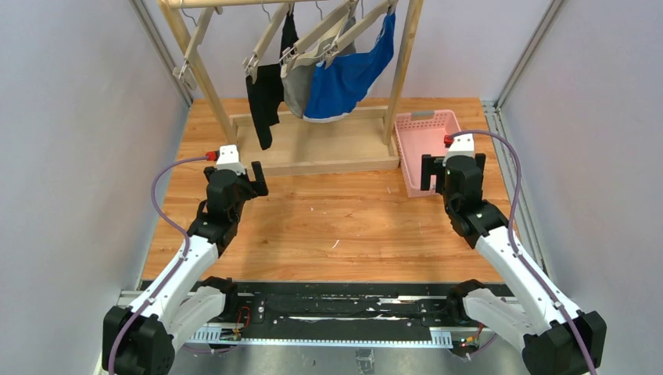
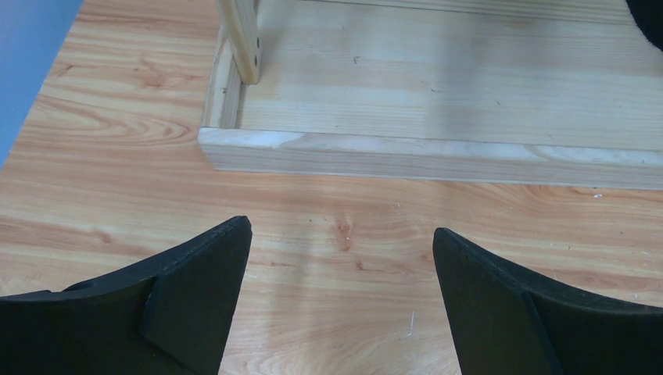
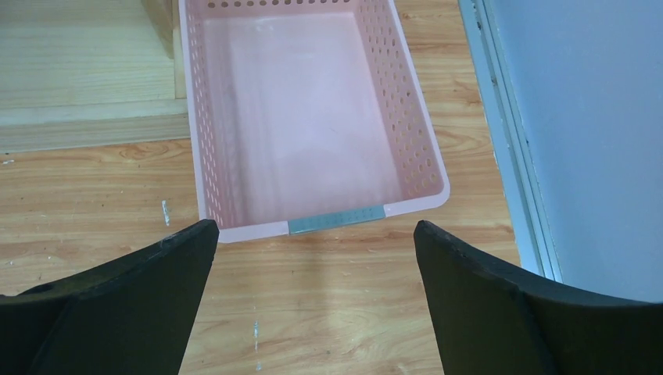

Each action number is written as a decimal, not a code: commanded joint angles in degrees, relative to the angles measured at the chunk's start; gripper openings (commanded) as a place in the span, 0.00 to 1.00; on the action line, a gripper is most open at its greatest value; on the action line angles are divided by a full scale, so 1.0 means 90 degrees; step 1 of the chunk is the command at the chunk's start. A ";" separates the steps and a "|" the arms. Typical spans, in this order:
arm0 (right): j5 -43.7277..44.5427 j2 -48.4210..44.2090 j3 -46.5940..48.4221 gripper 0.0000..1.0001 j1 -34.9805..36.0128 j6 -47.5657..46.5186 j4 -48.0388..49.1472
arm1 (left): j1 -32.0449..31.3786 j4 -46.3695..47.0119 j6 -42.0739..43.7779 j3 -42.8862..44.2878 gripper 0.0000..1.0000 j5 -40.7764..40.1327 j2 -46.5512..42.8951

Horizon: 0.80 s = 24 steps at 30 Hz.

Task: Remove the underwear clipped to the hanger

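Note:
Three pieces of underwear hang from clip hangers on a wooden rack [image 1: 313,152] at the back: a black one [image 1: 264,98], a grey one [image 1: 296,87] and a bright blue one [image 1: 348,78]. Each of their wooden hangers [image 1: 317,35] slants down from the top rail, its clips pinching the fabric. My left gripper [image 1: 234,173] is open, well above the table in front of the rack's left end [image 2: 342,234]. My right gripper [image 1: 453,166] is open as well, just before the pink basket [image 3: 314,230]. Neither holds anything.
The rack's flat wooden base [image 2: 422,156] lies right ahead of the left fingers, its upright post [image 2: 242,39] at the left. An empty pink perforated basket [image 3: 336,220] sits at the right [image 1: 426,148]. One bare hanger [image 1: 195,43] hangs at the rack's left. Walls close both sides.

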 commanded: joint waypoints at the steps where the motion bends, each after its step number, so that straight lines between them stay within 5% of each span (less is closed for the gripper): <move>1: 0.0303 -0.0198 -0.0011 0.99 0.0112 -0.0077 0.0076 | -0.0037 0.0080 0.0074 -0.0054 0.98 -0.0111 -0.0062; 15: -0.0100 0.0522 0.0471 0.99 0.0111 0.0027 -0.0166 | -0.0039 -0.0221 0.0042 0.0329 0.98 -0.0031 -0.0106; 24: -0.0115 0.0344 0.0248 0.99 0.0111 0.0257 0.0038 | -0.0103 -0.0983 0.0213 0.1532 0.98 0.0374 -0.0289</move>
